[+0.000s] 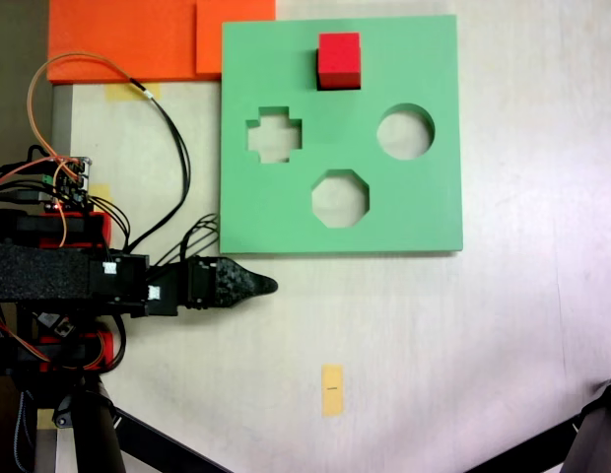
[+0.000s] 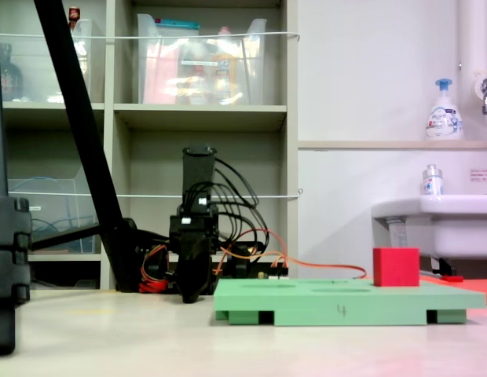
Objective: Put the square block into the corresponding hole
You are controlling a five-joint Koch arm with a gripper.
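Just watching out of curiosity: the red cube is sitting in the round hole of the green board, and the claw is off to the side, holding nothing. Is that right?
Not quite. In the fixed view from above, the red cube stands near the green board's far edge, in none of the three open cut-outs; the round hole is empty. The claw is indeed off the board, holding nothing.

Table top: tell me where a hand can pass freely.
Free: the table below the green board, right of the hand, apart from a yellow tag. Crowded: the left edge, with cables and arm.
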